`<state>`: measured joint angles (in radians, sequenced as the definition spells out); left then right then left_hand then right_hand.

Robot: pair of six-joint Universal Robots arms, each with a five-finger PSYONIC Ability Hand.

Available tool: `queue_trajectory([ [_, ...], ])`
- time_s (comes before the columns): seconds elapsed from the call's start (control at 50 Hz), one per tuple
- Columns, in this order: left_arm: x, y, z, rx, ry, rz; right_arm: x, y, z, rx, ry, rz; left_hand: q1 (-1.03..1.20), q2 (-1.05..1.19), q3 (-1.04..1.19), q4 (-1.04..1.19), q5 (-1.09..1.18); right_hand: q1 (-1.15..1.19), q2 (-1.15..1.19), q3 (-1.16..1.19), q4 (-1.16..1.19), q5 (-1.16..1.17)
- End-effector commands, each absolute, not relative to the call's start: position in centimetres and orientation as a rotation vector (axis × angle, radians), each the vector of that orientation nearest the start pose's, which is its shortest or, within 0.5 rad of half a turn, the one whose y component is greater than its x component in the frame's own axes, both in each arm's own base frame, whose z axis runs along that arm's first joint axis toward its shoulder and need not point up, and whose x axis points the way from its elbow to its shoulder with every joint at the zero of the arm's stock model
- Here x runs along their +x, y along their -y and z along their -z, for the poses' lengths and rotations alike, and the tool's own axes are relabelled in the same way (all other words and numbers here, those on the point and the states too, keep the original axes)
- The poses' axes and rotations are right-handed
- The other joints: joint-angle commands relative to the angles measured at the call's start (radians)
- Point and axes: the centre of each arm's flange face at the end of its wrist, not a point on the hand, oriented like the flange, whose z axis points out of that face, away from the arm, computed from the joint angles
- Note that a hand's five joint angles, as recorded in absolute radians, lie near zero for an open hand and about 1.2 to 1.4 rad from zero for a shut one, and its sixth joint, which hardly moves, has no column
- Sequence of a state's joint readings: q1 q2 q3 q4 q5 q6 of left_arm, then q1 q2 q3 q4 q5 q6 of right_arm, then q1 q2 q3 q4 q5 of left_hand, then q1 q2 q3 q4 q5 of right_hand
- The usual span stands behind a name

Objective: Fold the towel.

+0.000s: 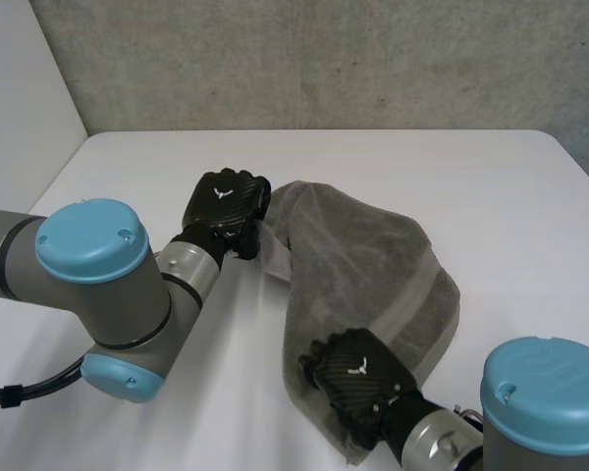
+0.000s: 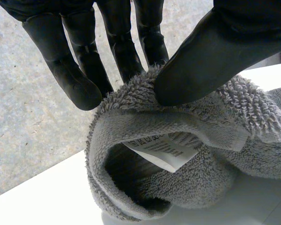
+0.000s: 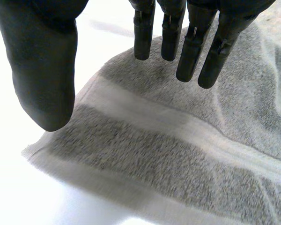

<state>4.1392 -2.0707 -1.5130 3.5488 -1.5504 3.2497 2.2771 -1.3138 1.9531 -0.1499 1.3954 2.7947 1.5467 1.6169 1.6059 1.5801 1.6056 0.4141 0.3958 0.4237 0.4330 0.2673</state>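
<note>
A grey towel point(image 1: 363, 255) lies crumpled and partly doubled over on the white table point(image 1: 491, 186). My left hand point(image 1: 226, 203) is at its far left corner. In the left wrist view the thumb point(image 2: 201, 61) pinches that rolled corner point(image 2: 131, 117) against the fingers point(image 2: 131, 51), just above a white care label point(image 2: 166, 147). My right hand point(image 1: 358, 378) hovers over the towel's near end. In the right wrist view its fingers point(image 3: 192, 51) are straight and the thumb point(image 3: 42, 70) stands apart, above the towel's lighter woven band point(image 3: 178, 126), holding nothing.
A grey concrete wall point(image 1: 324, 59) runs behind the table's far edge, and a white wall point(image 1: 20, 88) stands at the left. The arms come in from the left and right sides. Bare tabletop lies to the right of the towel and beyond it.
</note>
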Motion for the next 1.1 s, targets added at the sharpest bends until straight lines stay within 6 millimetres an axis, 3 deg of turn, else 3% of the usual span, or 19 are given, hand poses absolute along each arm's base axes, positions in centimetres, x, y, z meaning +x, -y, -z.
queue_trajectory([
  [0.02,-32.9,26.6,-17.8,0.874,-2.413,2.336,27.8,9.9,-13.3,-1.438,-2.052,1.348,-0.15,-0.221,-0.21,-0.184,-0.384,0.017,0.036,0.008,-0.002,-0.01],
  [0.68,-32.8,26.3,-17.4,0.879,-2.432,2.314,28.2,10.7,-11.8,-1.417,-1.994,1.4,-0.15,-0.221,-0.21,-0.184,-0.384,0.179,0.197,0.169,0.16,0.151],
  [1.1,-32.8,26.2,-17.4,0.88,-2.434,2.315,28.7,11.6,-12.4,-1.4,-1.972,1.465,-0.15,-0.221,-0.21,-0.184,-0.384,0.32,0.338,0.31,0.301,0.292],
])
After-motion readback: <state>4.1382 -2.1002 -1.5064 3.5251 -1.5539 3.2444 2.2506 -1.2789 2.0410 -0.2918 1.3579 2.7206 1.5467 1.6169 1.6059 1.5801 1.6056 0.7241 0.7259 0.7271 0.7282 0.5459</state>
